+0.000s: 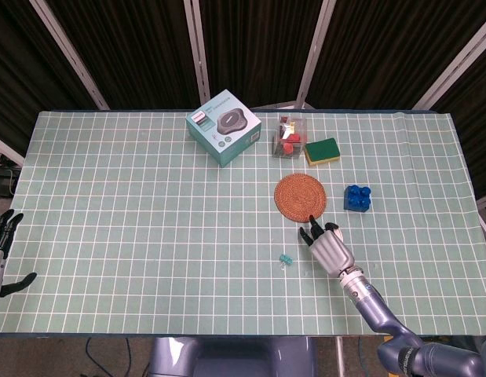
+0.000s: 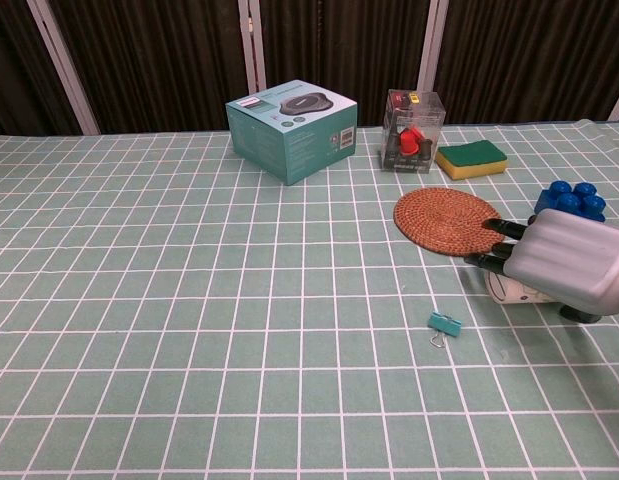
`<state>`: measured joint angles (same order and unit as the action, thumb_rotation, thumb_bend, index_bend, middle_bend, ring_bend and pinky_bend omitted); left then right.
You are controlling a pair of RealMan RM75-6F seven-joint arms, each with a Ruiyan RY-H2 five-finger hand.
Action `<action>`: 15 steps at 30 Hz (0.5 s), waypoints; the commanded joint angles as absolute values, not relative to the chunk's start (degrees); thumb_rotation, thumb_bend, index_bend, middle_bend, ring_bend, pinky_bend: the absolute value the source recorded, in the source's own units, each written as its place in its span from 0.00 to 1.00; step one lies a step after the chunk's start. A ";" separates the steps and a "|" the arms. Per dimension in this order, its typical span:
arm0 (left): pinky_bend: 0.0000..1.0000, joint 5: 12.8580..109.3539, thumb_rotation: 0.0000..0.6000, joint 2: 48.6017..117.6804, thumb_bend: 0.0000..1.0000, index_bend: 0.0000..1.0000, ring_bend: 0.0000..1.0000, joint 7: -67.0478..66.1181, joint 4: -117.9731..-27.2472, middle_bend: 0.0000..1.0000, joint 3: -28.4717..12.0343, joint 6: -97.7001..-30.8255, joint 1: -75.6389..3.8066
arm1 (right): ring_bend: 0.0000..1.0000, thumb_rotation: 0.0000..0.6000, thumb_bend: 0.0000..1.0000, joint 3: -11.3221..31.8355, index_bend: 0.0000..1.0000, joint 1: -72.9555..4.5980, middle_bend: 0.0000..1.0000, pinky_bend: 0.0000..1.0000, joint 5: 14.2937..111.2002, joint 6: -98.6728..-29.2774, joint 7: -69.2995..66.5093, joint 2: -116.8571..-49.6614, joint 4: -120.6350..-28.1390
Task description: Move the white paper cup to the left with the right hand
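Chest view showed us the right robot hand curled over the white paper cup, apparently gripping it.

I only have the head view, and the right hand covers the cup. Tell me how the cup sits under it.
Observer: In the chest view the white paper cup lies on its side on the table, not upright.
Operator: Say where the right hand is on it.
Observer: The right hand sits on top of the cup, with its dark fingers draped over the cup's upper side. I cannot tell whether it is really gripping.
Operator: Report what lies to the cup's left.
Observer: The teal binder clip lies flat, nearer the robot and to the left of the cup, with bare cloth between them.
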<state>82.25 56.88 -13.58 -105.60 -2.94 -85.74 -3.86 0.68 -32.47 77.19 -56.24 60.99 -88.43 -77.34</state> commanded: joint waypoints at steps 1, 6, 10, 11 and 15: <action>0.00 82.19 1.00 56.88 0.00 0.00 0.00 -13.54 -105.56 0.00 -2.95 -85.71 -3.87 | 0.05 1.00 0.22 0.22 0.13 -32.67 0.28 0.45 78.06 -56.47 60.08 -88.76 -76.21; 0.00 82.10 1.00 56.94 0.00 0.00 0.00 -13.58 -105.48 0.00 -2.96 -85.55 -3.97 | 0.07 1.00 0.27 -0.33 0.18 -32.78 0.31 0.48 80.80 -57.96 56.16 -89.06 -74.60; 0.00 82.10 1.00 56.93 0.00 0.00 0.00 -13.59 -105.52 0.00 -2.93 -85.59 -3.96 | 0.08 1.00 0.27 -0.26 0.20 -32.67 0.32 0.49 82.37 -59.15 51.17 -89.06 -74.25; 0.00 82.10 1.00 56.93 0.00 0.00 0.00 -13.58 -105.54 0.00 -2.93 -85.60 -3.96 | 0.08 1.00 0.27 -0.18 0.20 -32.65 0.32 0.49 82.61 -59.41 50.20 -89.00 -74.37; 0.00 82.12 1.00 56.85 0.00 0.00 0.00 -13.39 -105.61 0.00 -2.92 -85.63 -3.95 | 0.09 1.00 0.27 0.88 0.21 -32.46 0.33 0.50 84.15 -61.74 42.97 -88.11 -76.33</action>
<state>82.12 56.85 -13.39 -105.60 -2.92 -85.62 -3.94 0.16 -32.61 82.83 -60.00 47.22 -88.73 -75.07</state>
